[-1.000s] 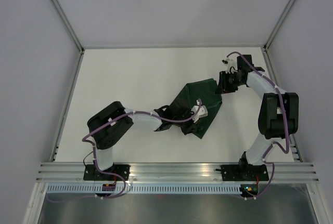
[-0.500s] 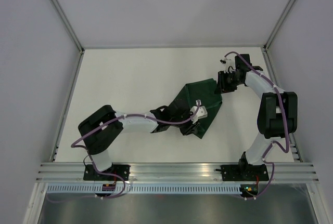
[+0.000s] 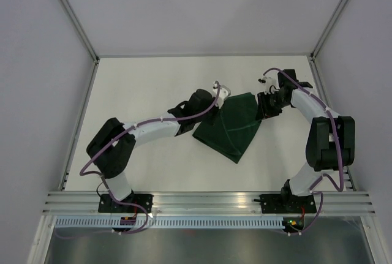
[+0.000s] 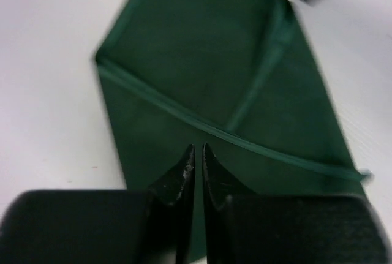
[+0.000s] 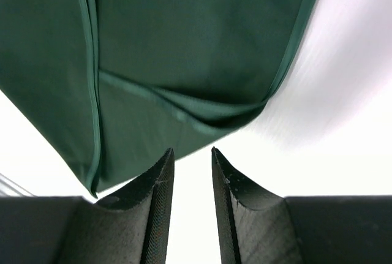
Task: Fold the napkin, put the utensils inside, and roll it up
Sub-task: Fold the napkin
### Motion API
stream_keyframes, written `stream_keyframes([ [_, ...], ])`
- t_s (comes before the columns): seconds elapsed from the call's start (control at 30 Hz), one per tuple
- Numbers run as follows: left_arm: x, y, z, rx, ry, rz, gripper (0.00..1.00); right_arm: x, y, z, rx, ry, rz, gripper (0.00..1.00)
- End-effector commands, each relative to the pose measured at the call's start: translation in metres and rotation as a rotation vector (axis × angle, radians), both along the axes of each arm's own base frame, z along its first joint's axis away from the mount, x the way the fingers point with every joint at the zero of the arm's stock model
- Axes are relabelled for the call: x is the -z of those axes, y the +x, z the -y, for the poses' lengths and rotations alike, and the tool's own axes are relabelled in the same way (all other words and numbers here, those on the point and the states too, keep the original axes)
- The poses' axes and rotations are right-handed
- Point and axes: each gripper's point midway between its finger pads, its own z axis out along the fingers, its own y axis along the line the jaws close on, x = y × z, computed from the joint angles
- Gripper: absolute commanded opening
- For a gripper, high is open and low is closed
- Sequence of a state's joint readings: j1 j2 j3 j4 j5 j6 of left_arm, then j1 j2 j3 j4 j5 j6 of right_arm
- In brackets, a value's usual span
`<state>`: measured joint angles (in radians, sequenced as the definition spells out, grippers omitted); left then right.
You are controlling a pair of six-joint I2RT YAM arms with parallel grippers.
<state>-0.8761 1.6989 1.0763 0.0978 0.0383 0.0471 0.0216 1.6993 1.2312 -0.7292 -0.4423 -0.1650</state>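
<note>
- The napkin (image 3: 229, 126) lies flat on the table (image 3: 147, 86), a little right of the middle, between the two grippers.
- From above it is a folded, four-cornered shape. One narrow corner points toward the arm bases, and the broad end faces the far wall.
- The left gripper (image 4: 196, 152) has its jaws drawn together, with only a thin sliver of gap between the tips. No cloth shows pinched between them.
- In the left wrist view the tips sit over the green cloth, close to its near-left edge, and the rest of the napkin spreads out ahead of them.
- That view is somewhat blurred. A raised hem runs slantwise across the cloth, and a second hem comes down from the far corner to meet it.
- The left arm (image 3: 153, 132) stretches from its base up and to the right, and its wrist ends at the napkin's left side.
- The right gripper (image 5: 191, 152) has its jaws parted by a narrow gap. White table shows between the tips, and nothing is held.
- In the right wrist view a corner of the napkin lies just beyond the tips, apart from them. Two layers of cloth show there, their hemmed edges crossing.
- From above, the right gripper stands at the napkin's far-right corner. The right arm (image 3: 318, 108) bends back along the table's right edge to its base.
</note>
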Motion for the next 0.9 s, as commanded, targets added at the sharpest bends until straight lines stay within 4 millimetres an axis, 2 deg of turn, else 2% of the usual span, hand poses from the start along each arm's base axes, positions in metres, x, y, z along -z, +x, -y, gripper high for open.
stream_keyframes([
  [0.0,0.010,0.061,-0.036,-0.292,0.016,-0.074,0.06,0.009,-0.027,0.001,-0.047,-0.025,-0.047,0.36],
  [0.07,0.029,0.073,-0.045,-0.346,0.044,-0.134,0.04,0.018,-0.034,0.002,-0.057,-0.044,-0.064,0.35],
  [0.23,0.056,0.092,-0.063,-0.430,0.066,-0.222,0.02,0.038,-0.040,0.002,-0.067,-0.068,-0.116,0.34],
  [0.47,0.079,0.083,-0.073,-0.453,0.065,-0.301,0.02,0.059,-0.031,-0.001,-0.066,-0.108,-0.156,0.33],
  [0.6,0.084,0.075,-0.080,-0.477,0.056,-0.318,0.02,0.073,-0.025,0.000,-0.062,-0.131,-0.184,0.33],
  [0.83,0.068,0.061,-0.087,-0.490,-0.015,-0.316,0.02,0.084,0.003,0.006,-0.030,-0.184,-0.179,0.33],
  [0.87,0.064,0.058,-0.089,-0.491,-0.023,-0.313,0.02,0.081,0.012,0.006,-0.027,-0.184,-0.162,0.33],
])
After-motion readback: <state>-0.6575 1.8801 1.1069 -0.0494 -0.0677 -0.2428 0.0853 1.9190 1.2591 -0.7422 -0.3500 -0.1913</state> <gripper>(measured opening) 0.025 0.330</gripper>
